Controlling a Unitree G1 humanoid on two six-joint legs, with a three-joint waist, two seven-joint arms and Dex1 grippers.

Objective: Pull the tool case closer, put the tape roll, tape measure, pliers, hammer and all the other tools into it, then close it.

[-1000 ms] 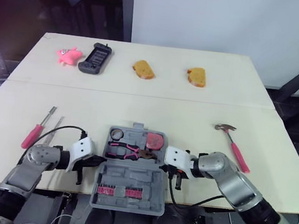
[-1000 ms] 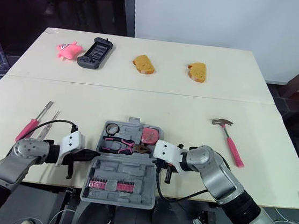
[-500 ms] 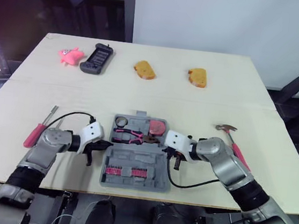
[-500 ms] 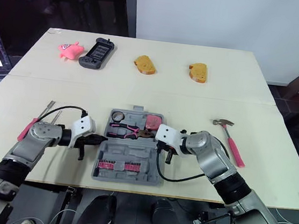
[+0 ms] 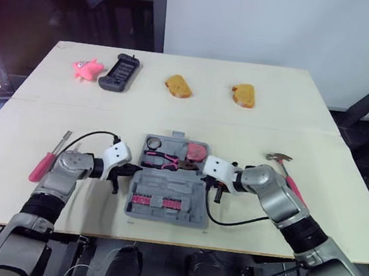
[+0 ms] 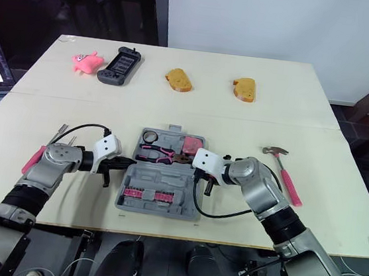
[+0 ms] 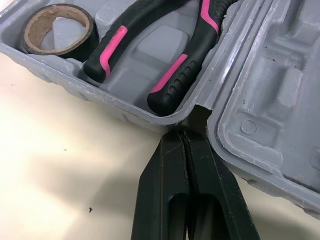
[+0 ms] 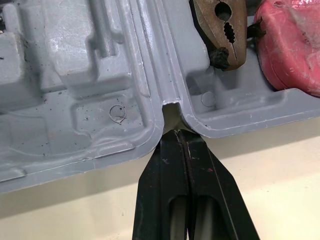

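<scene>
Tool case [image 5: 182, 212] sits open and flat near the front edge of the table [image 5: 318, 136], right in the middle between the two arms. Left gripper [image 7: 186, 134] is at the case's left end, its black fingers [image 7: 165, 170] clenched tight against each other with no gap, tips nosed into the notch where the two halves hinge. Right gripper [image 8: 176, 134] is at the matching notch on the right end, fingers [image 8: 162, 175] likewise pressed together, tips just touching the grey plastic.

Inside the far half: the tape roll [image 7: 59, 26] in the left corner, the pliers [image 7: 180, 70] with black-and-pink handles lying across the middle, the pink tape measure [image 8: 290, 45] at the right. The near half carries two pink strips of bits [image 5: 154, 202] (too small to count).

Out on the table, the hammer [image 5: 287, 176] lies well to the right of the case, pink handle pointing toward the front edge. A red-handled screwdriver [image 5: 40, 167] lies beyond the left arm. Along the far edge: a pink toy [image 5: 86, 68], a black device [image 5: 118, 72] and two bread slices [image 5: 177, 85].
</scene>
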